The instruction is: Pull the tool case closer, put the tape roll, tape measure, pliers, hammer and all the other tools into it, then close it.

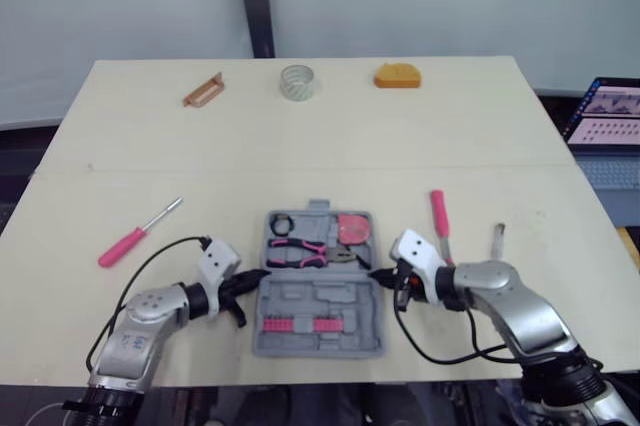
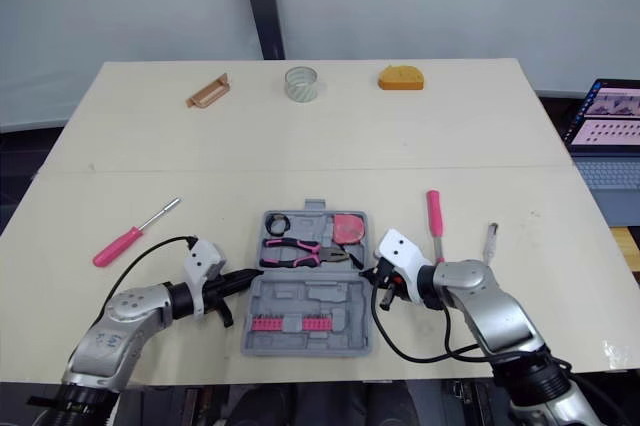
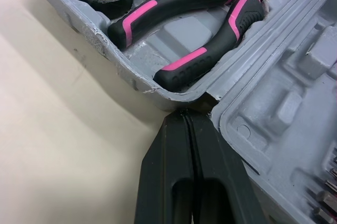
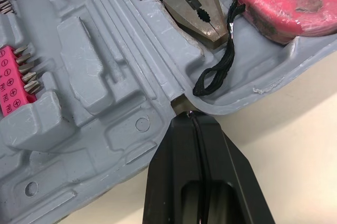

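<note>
At the table's [image 1: 400, 136] near edge the tool case [image 1: 320, 331] lies open, its near half almost at the lip. I have both pincers pressed together, pinching nothing. The left gripper [image 1: 255, 276] sits against the case's left hinge notch and the right gripper [image 1: 378, 274] against the right one. The far half holds a black tape roll [image 1: 281, 224], pliers [image 1: 300, 251] and a tape measure [image 1: 352, 228]. A pink screwdriver [image 1: 135, 236] lies left of the case, and a pink-handled tool [image 1: 439, 213] and a small metal tool [image 1: 497, 240] lie right. Bare tabletop lies beyond. Along the far edge are a brown piece [image 1: 203, 90], a clear roll [image 1: 297, 82] and an orange block [image 1: 397, 76].
</note>
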`<action>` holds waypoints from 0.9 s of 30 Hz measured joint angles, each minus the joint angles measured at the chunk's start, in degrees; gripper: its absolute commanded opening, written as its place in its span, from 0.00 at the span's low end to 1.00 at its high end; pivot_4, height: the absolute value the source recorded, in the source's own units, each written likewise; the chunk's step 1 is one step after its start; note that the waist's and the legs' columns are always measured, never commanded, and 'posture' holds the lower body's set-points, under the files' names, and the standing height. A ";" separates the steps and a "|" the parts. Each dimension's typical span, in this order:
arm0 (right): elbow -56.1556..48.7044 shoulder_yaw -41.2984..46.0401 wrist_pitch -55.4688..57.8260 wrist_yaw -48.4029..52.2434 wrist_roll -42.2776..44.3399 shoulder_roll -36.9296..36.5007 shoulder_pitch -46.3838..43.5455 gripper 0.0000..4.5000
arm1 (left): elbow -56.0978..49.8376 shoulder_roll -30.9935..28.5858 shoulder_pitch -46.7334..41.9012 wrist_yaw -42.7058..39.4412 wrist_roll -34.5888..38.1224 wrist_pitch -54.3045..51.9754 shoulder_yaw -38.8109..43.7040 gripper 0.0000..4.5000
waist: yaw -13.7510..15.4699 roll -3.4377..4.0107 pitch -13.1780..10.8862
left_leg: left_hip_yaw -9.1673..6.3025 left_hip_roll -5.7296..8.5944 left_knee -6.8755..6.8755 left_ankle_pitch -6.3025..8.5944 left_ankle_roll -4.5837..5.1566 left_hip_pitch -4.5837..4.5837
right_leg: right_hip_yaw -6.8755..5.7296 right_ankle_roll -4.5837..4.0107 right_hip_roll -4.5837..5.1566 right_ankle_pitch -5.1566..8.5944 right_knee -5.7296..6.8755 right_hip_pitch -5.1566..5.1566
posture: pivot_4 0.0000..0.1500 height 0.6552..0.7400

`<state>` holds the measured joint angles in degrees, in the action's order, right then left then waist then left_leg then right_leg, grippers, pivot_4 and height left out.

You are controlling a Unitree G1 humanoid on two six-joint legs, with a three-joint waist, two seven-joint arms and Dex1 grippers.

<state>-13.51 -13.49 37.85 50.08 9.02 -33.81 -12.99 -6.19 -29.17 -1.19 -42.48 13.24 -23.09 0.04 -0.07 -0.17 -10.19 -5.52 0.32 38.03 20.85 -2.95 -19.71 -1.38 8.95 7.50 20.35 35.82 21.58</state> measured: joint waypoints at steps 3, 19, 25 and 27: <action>0.16 0.00 -0.28 0.00 0.00 0.05 0.00 0.00 | 0.00 0.00 0.02 0.01 0.00 0.00 0.02 0.00 | 0.00 0.00 0.00 | 0.00 0.00 0.00 0.00 0.00 0.00 | 0.00 0.00 0.00 0.00 0.00 0.00 | 1.00 1.00; 1.31 0.13 -1.38 -0.81 -0.14 0.78 -0.43 0.00 | -0.01 0.01 0.04 0.08 0.04 -0.04 0.14 0.00 | -0.02 0.00 0.00 | 0.00 0.00 0.00 0.00 0.00 0.00 | 0.00 0.00 0.00 0.00 0.00 0.00 | 1.00 1.00; 1.27 0.11 -1.38 -0.76 -0.03 0.60 -0.31 0.00 | -0.01 0.04 0.04 0.07 0.04 -0.04 0.09 0.00 | -0.01 0.00 0.00 | 0.00 0.00 0.00 0.00 0.00 0.00 | 0.00 0.00 0.00 0.00 0.00 0.00 | 1.00 1.00; 1.21 0.11 -1.38 -0.76 -0.03 0.57 -0.22 0.00 | -0.01 0.06 0.04 0.07 0.04 -0.04 0.08 0.00 | -0.01 0.00 0.00 | 0.00 0.00 0.00 0.00 0.00 0.00 | 0.00 0.00 0.00 0.00 0.00 0.00 | 1.00 1.00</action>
<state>-12.31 -13.38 36.47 49.32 8.99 -33.24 -13.21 -6.21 -29.12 -1.15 -42.41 13.28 -23.13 0.12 -0.09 -0.17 -10.18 -5.51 0.32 38.03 20.85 -2.95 -19.71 -1.38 8.95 7.50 20.35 35.82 21.58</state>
